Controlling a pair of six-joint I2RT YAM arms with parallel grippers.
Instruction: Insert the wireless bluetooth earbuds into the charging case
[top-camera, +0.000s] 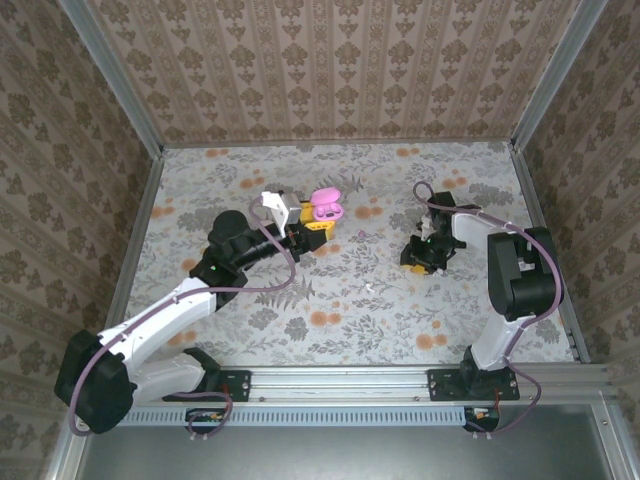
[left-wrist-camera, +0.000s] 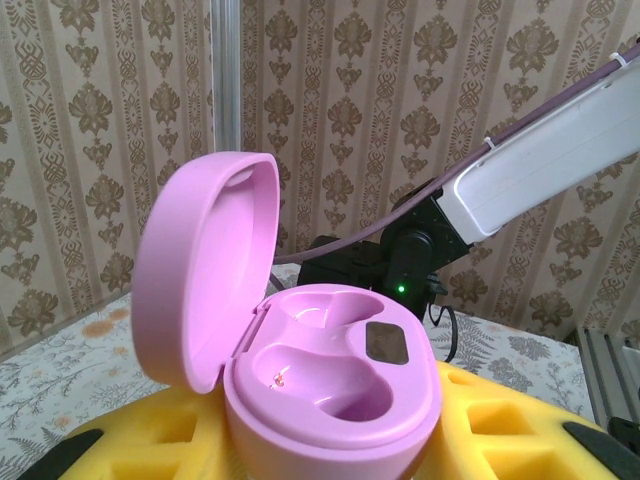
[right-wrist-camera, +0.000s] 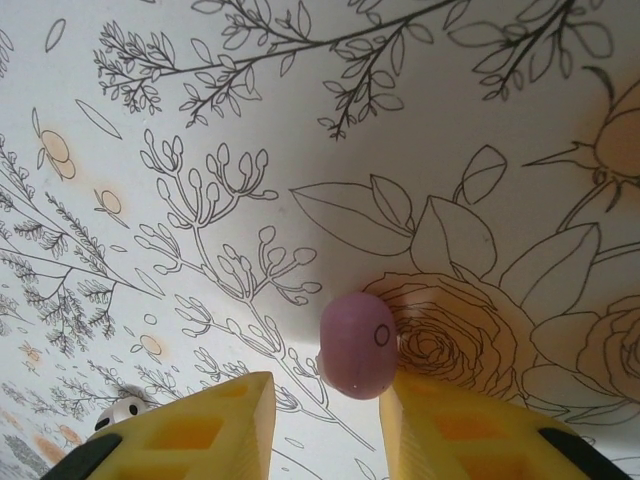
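Note:
The charging case (left-wrist-camera: 335, 375) is pink and stands with its lid (left-wrist-camera: 205, 265) swung up and both sockets empty. My left gripper (left-wrist-camera: 335, 445) is shut on its base between yellow fingers (left-wrist-camera: 520, 425). In the top view the charging case (top-camera: 325, 208) is held up at centre left by the left gripper (top-camera: 316, 224). My right gripper (top-camera: 425, 255) points down at the table on the right. A pink earbud (right-wrist-camera: 357, 345) lies on the tablecloth at the tips of the right gripper (right-wrist-camera: 328, 395), against the right finger (right-wrist-camera: 450, 425), with a gap to the left finger (right-wrist-camera: 215, 425).
A second, pinkish-white earbud (right-wrist-camera: 122, 412) lies on the cloth to the left of the right gripper's left finger. A small white piece (top-camera: 370, 288) sits mid-table. Patterned walls and metal rails (top-camera: 135, 230) close in the floral table.

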